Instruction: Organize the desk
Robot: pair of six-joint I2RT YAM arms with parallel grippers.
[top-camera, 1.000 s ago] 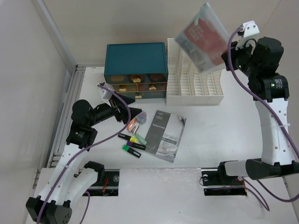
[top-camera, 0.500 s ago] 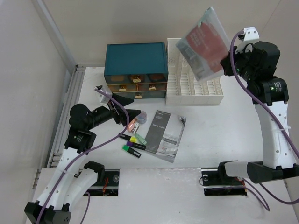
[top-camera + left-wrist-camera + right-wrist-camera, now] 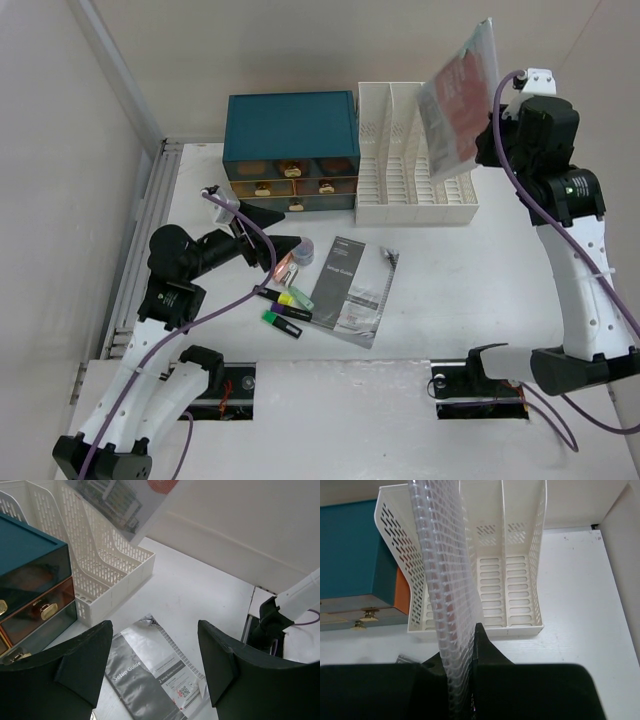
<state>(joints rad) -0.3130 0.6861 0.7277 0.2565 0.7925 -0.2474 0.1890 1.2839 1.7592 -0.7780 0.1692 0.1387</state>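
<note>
The white desk [image 3: 470, 280] carries a grey Setup Guide booklet [image 3: 352, 290] at centre, also in the left wrist view [image 3: 150, 672]. Several highlighters [image 3: 285, 305] and a small round tape roll [image 3: 302, 250] lie to its left. My right gripper [image 3: 492, 135] is shut on a clear mesh plastic pouch with red and grey papers inside, held edge-on above the white slotted file rack [image 3: 415, 150]; its mesh side stands across the middle of the right wrist view. My left gripper [image 3: 275, 242] is open and empty above the highlighters, pointing at the booklet.
A teal drawer box [image 3: 290, 150] with amber drawers stands at the back, left of the file rack [image 3: 515, 575]. Two rectangular cut-outs [image 3: 480, 390] sit near the front edge. A metal rail [image 3: 140, 250] runs along the left side.
My right gripper has turned the pouch more edge-on and lowered it slightly over the file rack. The left arm shifted slightly and then held still.
</note>
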